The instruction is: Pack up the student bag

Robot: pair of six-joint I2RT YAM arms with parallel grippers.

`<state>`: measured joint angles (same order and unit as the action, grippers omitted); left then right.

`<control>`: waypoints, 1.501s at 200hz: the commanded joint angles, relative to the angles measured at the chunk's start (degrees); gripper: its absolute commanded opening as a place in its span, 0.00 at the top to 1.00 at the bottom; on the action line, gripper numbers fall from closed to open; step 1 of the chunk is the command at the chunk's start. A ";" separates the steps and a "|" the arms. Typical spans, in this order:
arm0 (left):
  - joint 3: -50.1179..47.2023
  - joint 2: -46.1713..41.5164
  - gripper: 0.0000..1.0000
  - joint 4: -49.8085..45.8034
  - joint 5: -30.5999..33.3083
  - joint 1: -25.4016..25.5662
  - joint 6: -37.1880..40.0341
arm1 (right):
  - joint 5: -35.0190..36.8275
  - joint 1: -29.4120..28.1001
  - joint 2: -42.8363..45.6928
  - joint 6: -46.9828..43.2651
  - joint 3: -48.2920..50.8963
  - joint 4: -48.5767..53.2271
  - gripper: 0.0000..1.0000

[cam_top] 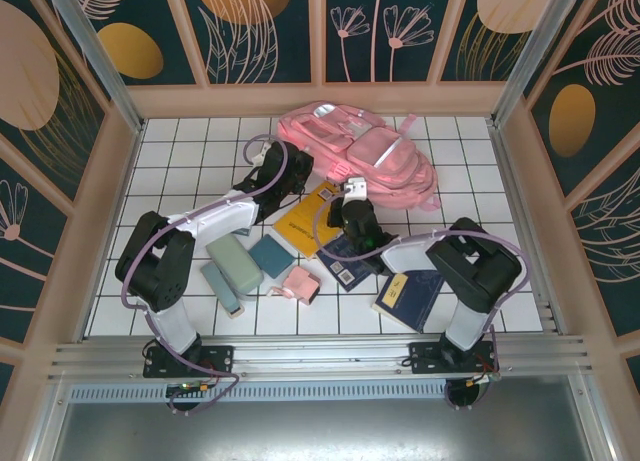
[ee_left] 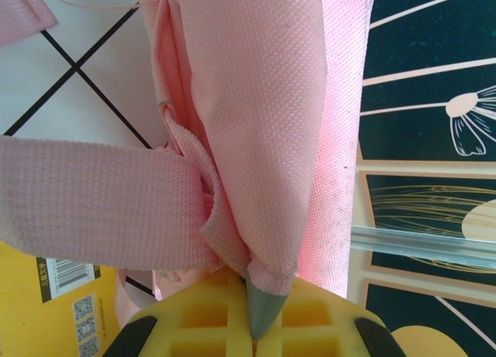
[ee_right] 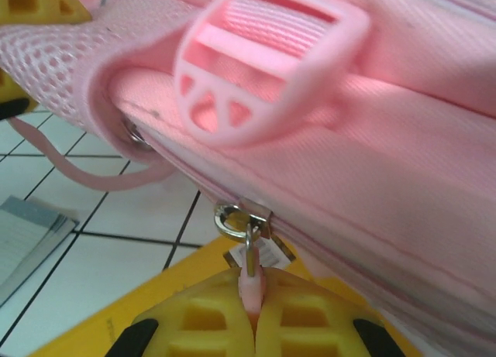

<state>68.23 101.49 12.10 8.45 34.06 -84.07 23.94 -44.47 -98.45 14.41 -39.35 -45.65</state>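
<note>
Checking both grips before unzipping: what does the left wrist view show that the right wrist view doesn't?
Left wrist: the left fingers shut on a fold of the student bag fabric, beside a webbing strap, with a barcode on the yellow book. Right wrist: the right fingers shut on the zipper pull, under a round pink buckle. Both: pink bag, white tiled table.

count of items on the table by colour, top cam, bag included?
Pink: 2, the student bag and a small pouch
Yellow: 1, a yellow book
Navy: 2, a labelled navy book and an emblem navy book
Teal or green: 3, a dark teal square, a pale green block, a pale teal block
Grey-blue: 1, a pale book partly under the left arm
Total: 9
</note>
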 commanded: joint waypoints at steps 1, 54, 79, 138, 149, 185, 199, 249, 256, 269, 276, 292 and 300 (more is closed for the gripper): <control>-0.67 -2.26 1.00 2.29 3.09 -2.07 0.66 | -3.89 2.28 4.12 3.92 2.18 4.60 1.00; -1.17 -1.78 1.00 -0.11 0.97 -5.90 6.09 | -24.14 10.38 8.52 10.53 5.32 11.86 1.00; -1.23 -1.56 1.00 -1.97 -0.04 -7.74 9.32 | -38.42 16.75 8.78 13.39 4.73 17.26 1.00; 7.16 4.42 1.00 -14.90 -1.06 -9.55 17.44 | -40.42 22.85 9.30 8.06 -1.94 39.86 1.00; 7.41 4.76 1.00 -15.52 -0.21 -9.84 18.74 | -36.46 23.93 8.66 7.77 -4.42 45.51 1.00; 7.00 4.99 1.00 -17.28 2.96 -10.63 19.90 | -23.21 27.71 5.33 10.33 -11.74 58.86 1.00; 6.96 5.12 1.00 -17.53 3.72 -11.07 20.13 | -21.46 29.31 5.67 11.75 -12.88 60.32 1.00; 9.53 7.71 1.00 -18.58 2.26 -12.46 21.15 | -23.51 33.41 4.78 9.40 -18.88 65.19 1.00; 10.58 8.64 1.00 -18.37 0.86 -12.57 22.03 | -27.29 33.44 5.08 8.04 -19.89 65.71 1.00; 14.33 11.79 1.00 -17.99 -3.56 -12.62 25.82 | -33.91 32.49 6.26 6.44 -21.78 66.85 1.00; 18.02 14.36 1.00 -19.15 -6.24 -12.62 27.88 | -36.53 31.41 7.43 5.95 -22.52 67.29 1.00; 29.15 21.25 1.00 -24.37 -12.60 -12.62 32.07 | -41.34 28.60 9.43 5.71 -24.60 69.00 1.00; 33.37 24.21 1.00 -25.90 -15.59 -12.62 33.19 | -43.93 27.04 9.98 6.01 -25.96 70.21 1.00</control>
<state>88.68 117.67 -14.59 0.36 22.83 -58.61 -11.66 -13.93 -92.47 21.80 -60.55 20.58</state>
